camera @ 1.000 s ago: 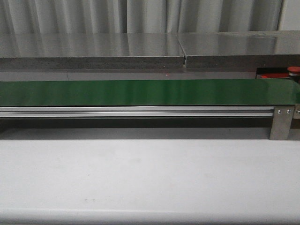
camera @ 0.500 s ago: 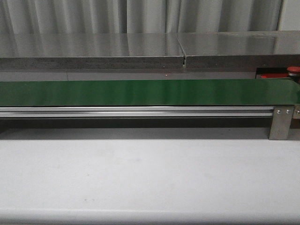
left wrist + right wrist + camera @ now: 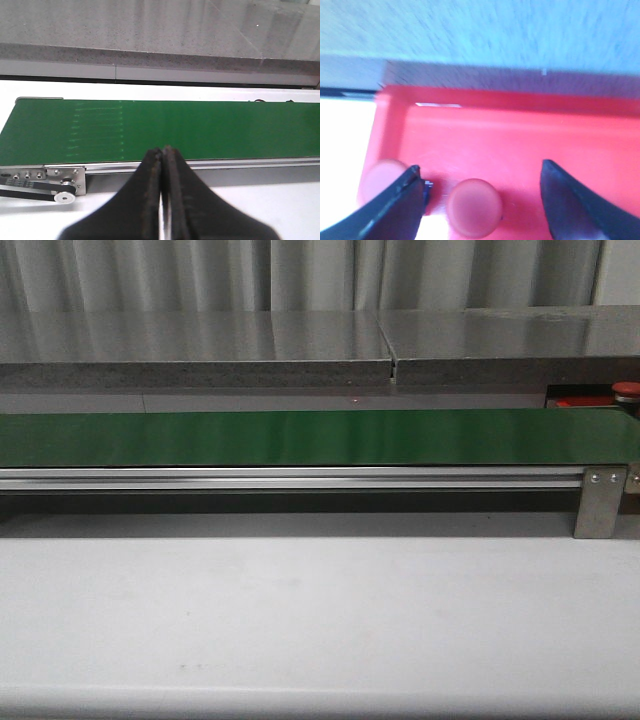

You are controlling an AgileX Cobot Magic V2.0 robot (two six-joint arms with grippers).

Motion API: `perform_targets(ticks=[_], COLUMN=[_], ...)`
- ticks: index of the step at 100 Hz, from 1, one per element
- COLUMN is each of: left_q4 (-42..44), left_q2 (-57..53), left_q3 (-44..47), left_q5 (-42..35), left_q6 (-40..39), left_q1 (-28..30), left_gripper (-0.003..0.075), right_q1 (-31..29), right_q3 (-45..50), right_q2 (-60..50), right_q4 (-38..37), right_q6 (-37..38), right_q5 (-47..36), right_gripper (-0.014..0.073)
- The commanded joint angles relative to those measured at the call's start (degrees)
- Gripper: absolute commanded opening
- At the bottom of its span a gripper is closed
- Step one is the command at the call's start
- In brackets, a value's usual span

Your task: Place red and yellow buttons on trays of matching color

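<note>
In the right wrist view my right gripper [image 3: 481,170] stands open over the red tray [image 3: 520,130]. A round red button [image 3: 474,207] lies on the tray between its fingers, touching neither. A second red button [image 3: 381,179] sits partly behind one finger near the tray's edge. My left gripper [image 3: 162,150] is shut with nothing in it, its tips over the near rail of the green belt [image 3: 200,127]. The front view shows only a strip of red tray [image 3: 583,401] and a red button [image 3: 627,390] at the far right. No yellow buttons or yellow tray are in view.
The long green belt [image 3: 300,437] crosses the scene on an aluminium rail with a bracket [image 3: 600,502] at its right end. A speckled stone ledge [image 3: 200,350] runs behind it. The pale table [image 3: 300,620] lies in front. A belt pulley [image 3: 64,190] shows in the left wrist view.
</note>
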Motion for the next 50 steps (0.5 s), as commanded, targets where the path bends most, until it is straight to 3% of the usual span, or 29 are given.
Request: perform_targets(ticks=[1,24,50], left_q4=[-1.27,-1.27,-1.27], left_q2=[-0.01,-0.01,-0.01], left_q3=[-1.60,-1.60,-1.60], left_q5=[-3.73,-3.73,-3.73], left_q6=[-0.42,-0.42,-0.42], left_q1=[-0.33,-0.33,-0.33], left_gripper=[-0.0019,-0.0019,-0.0019], right_q1=[-0.32,0.13,4.82], right_q3=[-2.48,-2.47,-2.26], right_q2=[-7.26,-14.75,-21.86], right_q4=[0.54,0.45,-4.24], right_q6=[-0.19,0.30,7.50], right_q5=[0.82,6.01,11.12], right_gripper=[0.0503,0.0500,0.0500])
